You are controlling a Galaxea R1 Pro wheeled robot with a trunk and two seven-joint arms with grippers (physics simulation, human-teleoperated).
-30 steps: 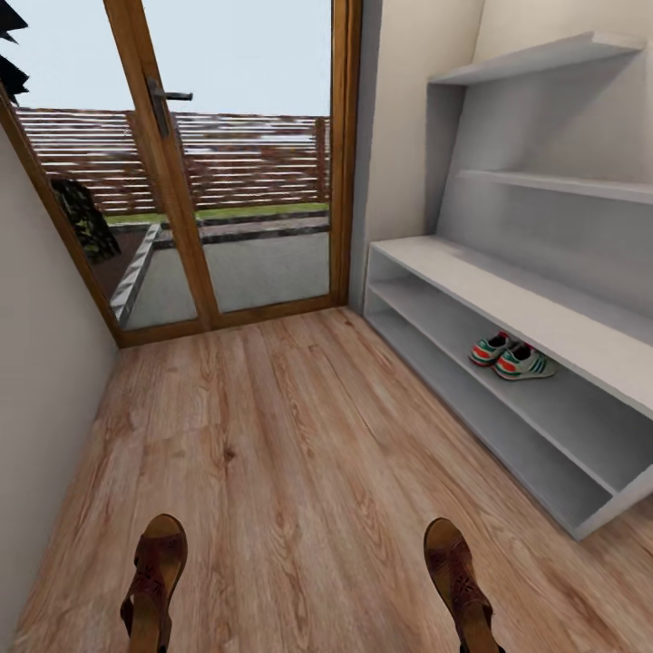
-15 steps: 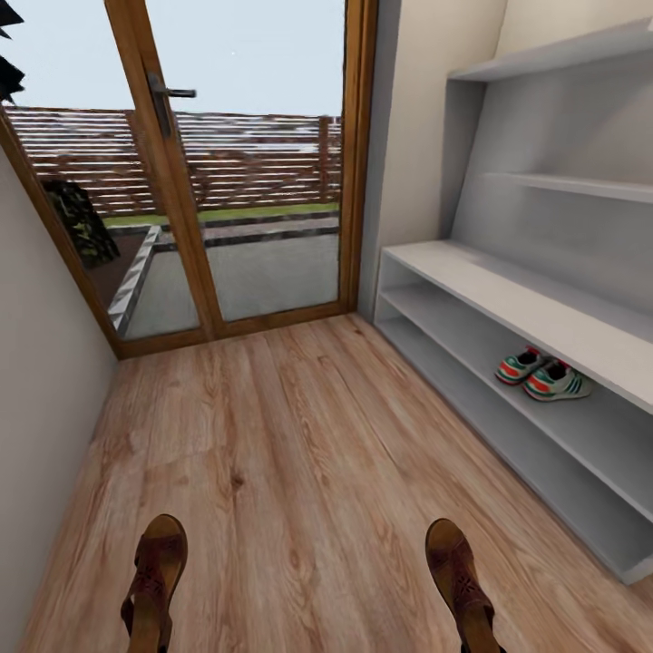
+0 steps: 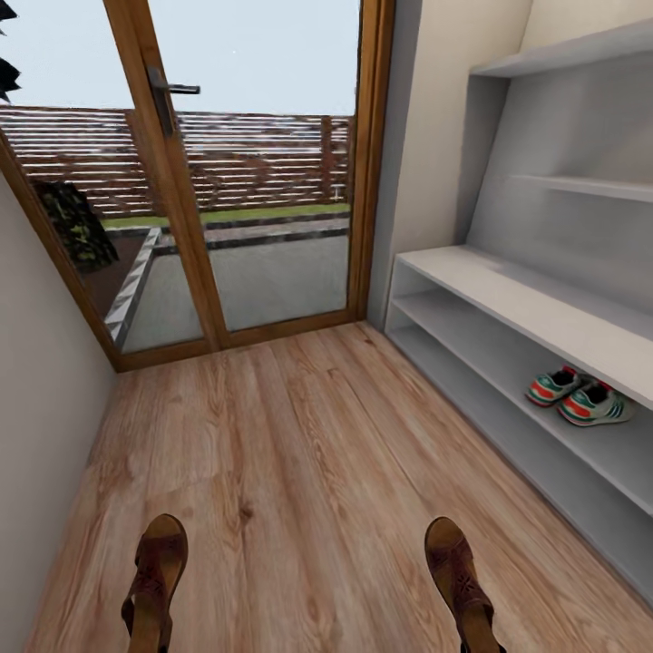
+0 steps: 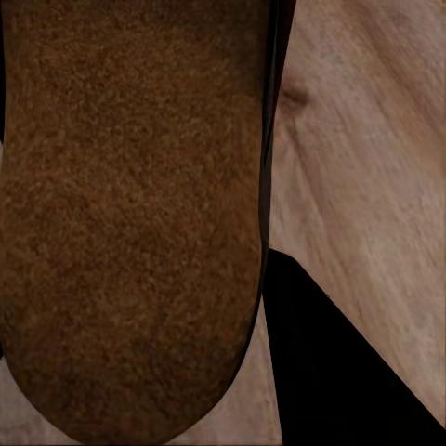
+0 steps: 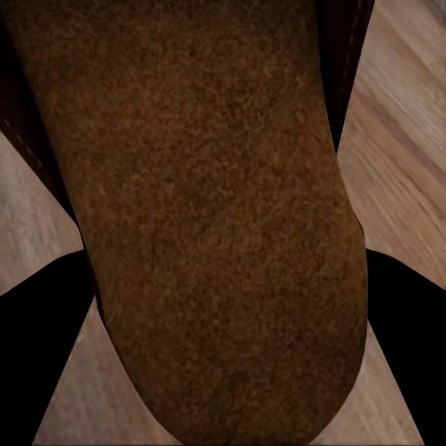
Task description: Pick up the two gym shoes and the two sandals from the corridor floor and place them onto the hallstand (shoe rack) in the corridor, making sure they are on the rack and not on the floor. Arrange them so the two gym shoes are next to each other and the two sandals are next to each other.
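A wood floor runs to a glass door. Low at left, one brown sandal; toward the right, another sandal. Grippers hold them. Far right, two sneakers sit side by side on a shelf of the grey shoe rack.

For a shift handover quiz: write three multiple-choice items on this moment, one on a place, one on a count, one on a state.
1. Where do the gym shoes stand?
A. On the corridor floor
B. On the upper of the two low shelves of the hallstand
C. On the top wall shelf

2. How many sandals show in the head view?
A. One
B. Two
C. Four

3. How is the glass door?
A. Shut
B. Wide open
C. Off its hinges

Answers: 1 B, they stand side by side just under the bench top. 2 B, a left sandal and a right sandal near the lower edge. 3 A, its frame meets the corridor floor with no gap.
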